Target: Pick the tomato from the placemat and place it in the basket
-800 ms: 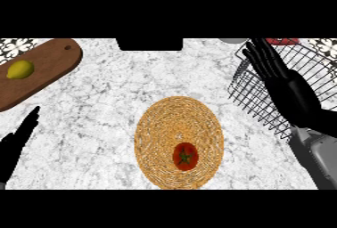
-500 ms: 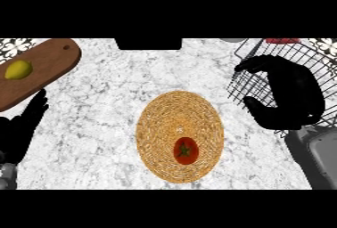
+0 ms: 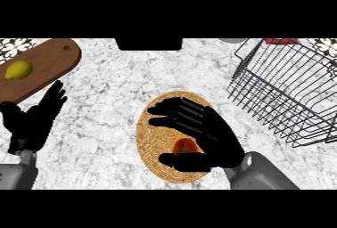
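The right robot hand [image 3: 204,136] hangs over the round woven straw placemat [image 3: 150,133], which lies on the white marbled bench [image 3: 118,84] near the middle of its near edge. Its fingers [image 3: 181,111] are close together and nearly straight, reaching toward the left side of the mat, while the thumb [image 3: 181,161] bends in low over the mat's near part. The small red tomato [image 3: 185,145] sits on the placemat in the gap between thumb and palm, partly hidden by the robot hand; the fingers are not closed round it, and whether the palm touches it cannot be told.

The black wire basket [image 3: 283,93] stands at the bench's far right corner, well apart from the placemat, with a red object [image 3: 281,42] just showing at its far rim. At the far left corner lies an oblong brown wooden cutting board [image 3: 49,62] with a yellow lemon [image 3: 18,69] on it.

The left robot hand [image 3: 33,120] rests open at the bench's left edge, fingers up and straight, its tips just beside the board's near edge.
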`<move>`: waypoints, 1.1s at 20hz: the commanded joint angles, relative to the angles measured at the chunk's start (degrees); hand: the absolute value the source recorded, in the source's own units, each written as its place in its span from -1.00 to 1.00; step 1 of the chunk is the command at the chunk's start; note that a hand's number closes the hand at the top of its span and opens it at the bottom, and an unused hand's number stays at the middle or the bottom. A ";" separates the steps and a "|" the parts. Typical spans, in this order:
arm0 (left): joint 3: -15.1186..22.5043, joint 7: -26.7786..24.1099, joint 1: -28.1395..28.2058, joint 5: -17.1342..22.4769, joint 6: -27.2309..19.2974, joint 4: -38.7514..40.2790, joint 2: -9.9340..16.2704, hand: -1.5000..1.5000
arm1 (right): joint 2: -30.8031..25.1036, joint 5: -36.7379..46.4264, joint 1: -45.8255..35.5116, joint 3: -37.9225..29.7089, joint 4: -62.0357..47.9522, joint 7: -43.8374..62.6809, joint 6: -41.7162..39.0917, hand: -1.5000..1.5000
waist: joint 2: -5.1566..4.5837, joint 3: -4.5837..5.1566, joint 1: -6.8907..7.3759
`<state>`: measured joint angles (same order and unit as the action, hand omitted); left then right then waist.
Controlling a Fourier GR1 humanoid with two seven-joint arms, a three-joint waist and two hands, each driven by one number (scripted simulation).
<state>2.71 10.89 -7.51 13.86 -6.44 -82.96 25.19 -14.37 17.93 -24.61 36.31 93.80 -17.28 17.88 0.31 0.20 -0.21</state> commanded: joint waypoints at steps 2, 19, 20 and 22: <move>-0.45 0.62 -0.46 0.36 0.10 0.65 -0.59 0.00 | 12.49 18.66 0.71 11.54 -1.17 16.88 10.64 -1.00 | 0.36 -0.01 -0.24; -2.52 1.84 -1.57 0.98 -0.02 2.49 -0.05 0.00 | 11.65 34.60 -16.61 3.43 15.94 78.85 -40.99 -1.00 | 1.06 -0.03 -2.72; -2.46 -0.90 1.06 0.92 1.40 2.28 0.16 0.00 | 12.30 32.26 -14.59 4.61 17.61 81.10 -44.74 -1.00 | 1.13 0.00 -2.30; -1.82 0.35 0.15 0.30 -0.30 1.32 -0.98 0.00 | 13.99 27.01 -15.29 1.40 20.36 84.06 -51.23 -1.00 | 0.91 -0.06 -2.04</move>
<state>0.20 11.18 -7.57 14.71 -6.01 -80.69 25.20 -2.58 50.52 -38.65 40.21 108.24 56.34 -18.89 1.55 0.24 -2.84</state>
